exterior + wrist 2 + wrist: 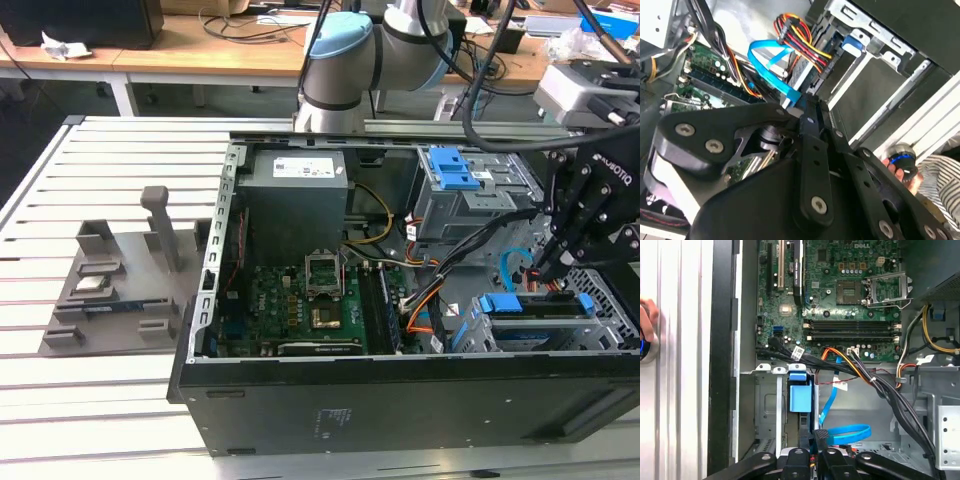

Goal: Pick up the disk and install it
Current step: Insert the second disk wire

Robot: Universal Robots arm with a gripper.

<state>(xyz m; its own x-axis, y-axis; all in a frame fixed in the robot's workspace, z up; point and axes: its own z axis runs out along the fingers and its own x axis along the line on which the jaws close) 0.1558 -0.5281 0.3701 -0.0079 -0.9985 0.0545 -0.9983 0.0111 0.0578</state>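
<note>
Open computer case (300, 400) lies on its side on the slatted white desk (90, 420), and serves as the landmark for this entry. Disk (535, 305), with its blue bracket, sits in the drive cage at the case's front corner, on the exterior view's right, next to the near wall; in the first wrist view the blue bracket of the disk (801, 395) stands between the cage's metal rails, just below the motherboard (840, 295). Gripper (548, 262) hangs directly above the disk's end, at the bundle of red, yellow and black power leads and the blue data cable (845, 432). Fingers (821, 440) appear drawn together at the cable connector by the disk's end in the first wrist view; what, if anything, they pinch cannot be told. In the second wrist view the blue cable (771, 67) loops just beyond the gripper (807, 112), beside the cage. Grey power-supply box (297, 205) occupies the case's far side. A person's hand (646, 322) rests outside the case on the desk slats. A grey parts fixture (130, 270) stands on the desk, apart from the case on the exterior view's left.
</note>
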